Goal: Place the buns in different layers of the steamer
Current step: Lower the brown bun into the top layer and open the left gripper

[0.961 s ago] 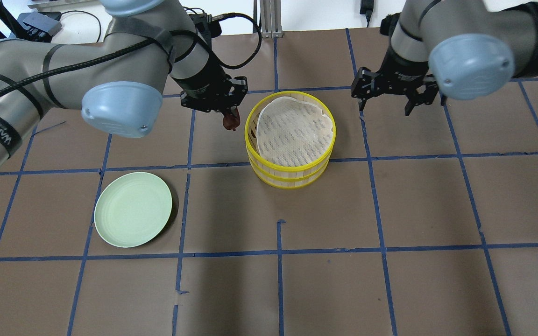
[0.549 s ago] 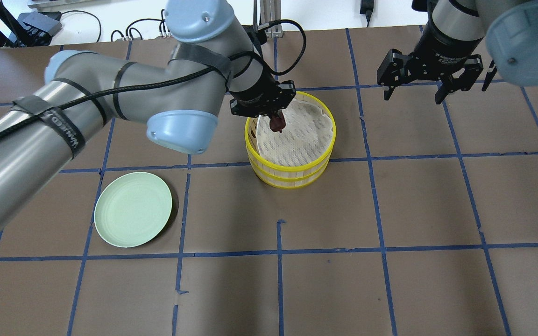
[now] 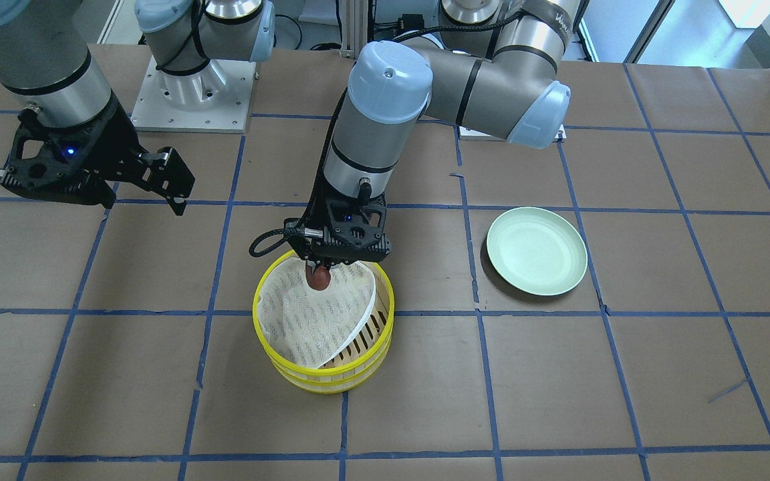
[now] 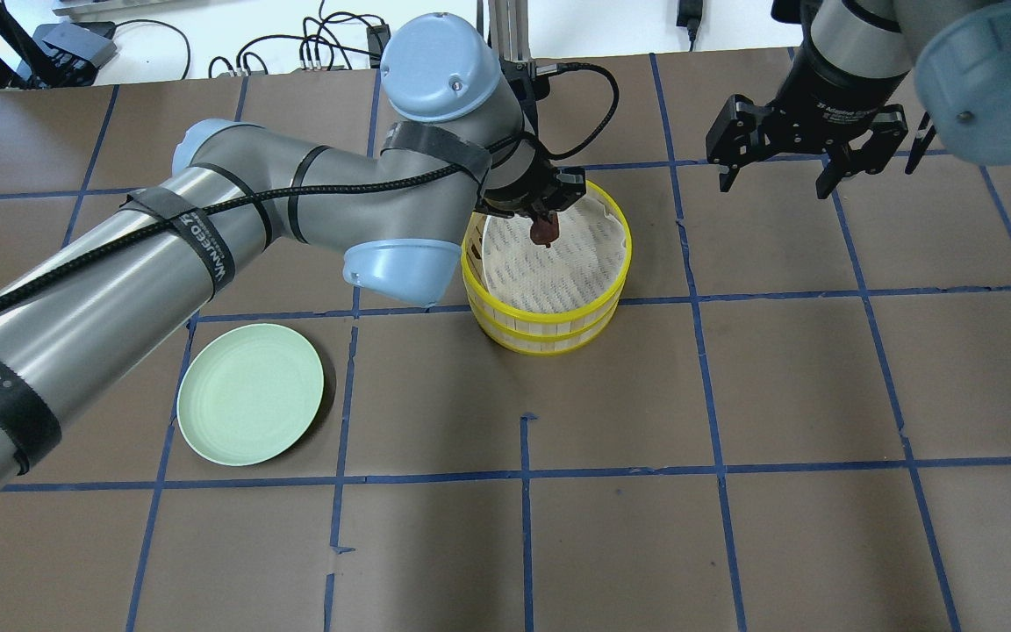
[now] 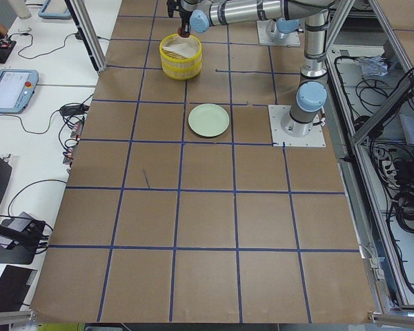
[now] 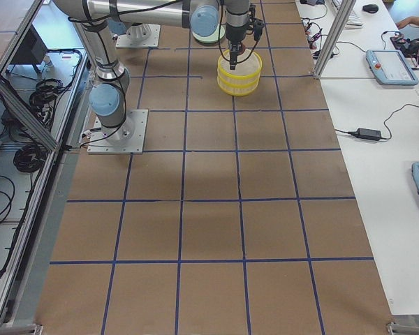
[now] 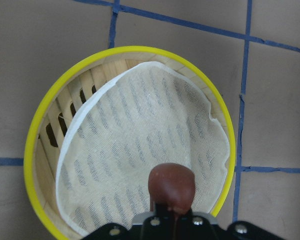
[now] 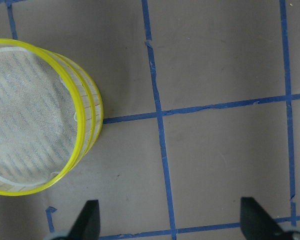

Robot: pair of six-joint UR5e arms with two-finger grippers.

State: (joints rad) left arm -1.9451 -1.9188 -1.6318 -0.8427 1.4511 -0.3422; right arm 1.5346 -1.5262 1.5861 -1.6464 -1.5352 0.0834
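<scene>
Reddish-brown bun [image 4: 545, 231] now over steamer [image 4: 548, 330]

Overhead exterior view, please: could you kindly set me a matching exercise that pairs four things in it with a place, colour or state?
Column one:
1. reddish-brown bun
2. right pincer
3. plate
4. steamer

Column two:
A. open, holding nothing, off to the side of the basket
B. two yellow-rimmed tiers, stacked
C. gripped by the left pincer over the white liner
D. pale green, flat on the table

Pairs: 1-C, 2-A, 3-D, 4-B
</scene>
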